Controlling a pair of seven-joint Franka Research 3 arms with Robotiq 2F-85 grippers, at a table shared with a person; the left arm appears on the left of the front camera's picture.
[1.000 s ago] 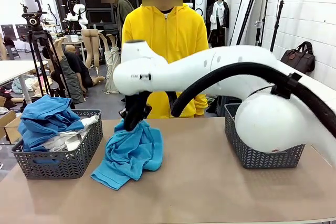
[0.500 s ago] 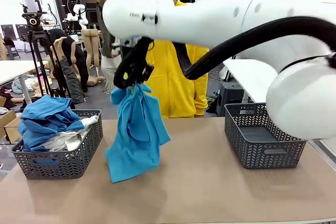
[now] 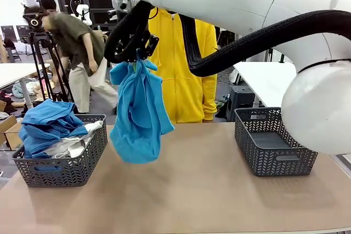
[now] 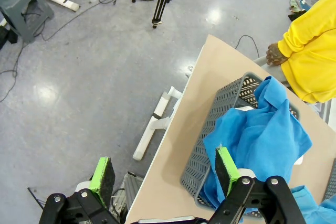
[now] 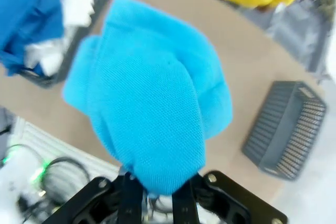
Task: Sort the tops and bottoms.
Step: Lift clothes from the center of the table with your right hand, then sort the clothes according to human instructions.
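While the right claw (image 3: 135, 53) pinched the turquoise garment (image 3: 138, 114), it hung clear above the bench (image 3: 208, 190) between two grey baskets (image 3: 66, 164); the left claw (image 4: 165, 174) stood wide, holding nothing.

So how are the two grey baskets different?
The left basket is heaped with royal blue and white clothes that rise above its rim, while the right basket looks bare inside. The left basket sits near the table's left edge, the right basket toward its right side. The turquoise garment hanging from the right end effector is nearer the left basket. Both are the same grey mesh kind.
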